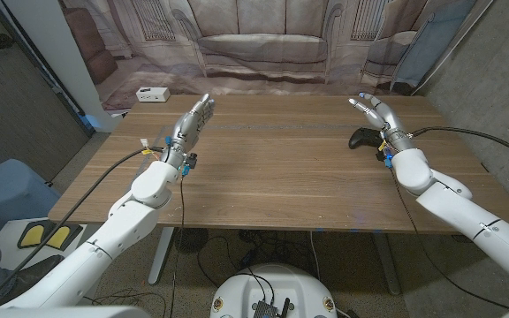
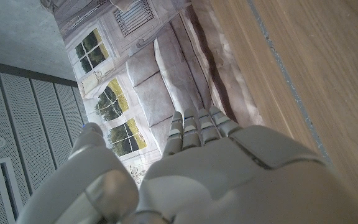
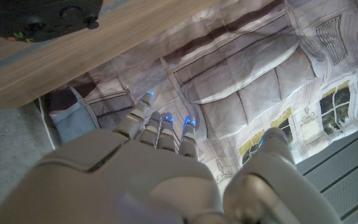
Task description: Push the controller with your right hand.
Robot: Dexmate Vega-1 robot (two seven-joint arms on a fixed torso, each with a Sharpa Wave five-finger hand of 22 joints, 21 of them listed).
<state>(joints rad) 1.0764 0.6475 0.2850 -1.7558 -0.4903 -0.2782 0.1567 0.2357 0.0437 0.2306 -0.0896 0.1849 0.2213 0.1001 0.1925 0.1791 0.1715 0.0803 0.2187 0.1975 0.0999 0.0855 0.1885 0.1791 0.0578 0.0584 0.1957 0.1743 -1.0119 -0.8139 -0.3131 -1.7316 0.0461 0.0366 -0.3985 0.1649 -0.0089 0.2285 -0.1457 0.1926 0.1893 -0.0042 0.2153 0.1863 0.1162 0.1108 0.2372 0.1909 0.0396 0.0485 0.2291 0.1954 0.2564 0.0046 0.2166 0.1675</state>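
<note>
A black game controller (image 1: 361,139) lies on the wooden table (image 1: 281,168) near its right edge; it also shows in the right wrist view as the black controller (image 3: 42,18). My right hand (image 1: 378,117) hovers just beside and above it, fingers stretched out and apart, holding nothing; it does not touch the controller. The right hand (image 3: 160,168) shows its back with straight fingers. My left hand (image 1: 191,124) is raised over the table's left part, fingers straight, holding nothing. In the left wrist view the left hand (image 2: 197,168) is extended too.
A small white box (image 1: 152,94) sits at the table's far left corner. A printed backdrop of a sofa (image 1: 263,44) hangs behind the table. A cable (image 1: 467,134) runs off the right edge. Bare wood spans the middle.
</note>
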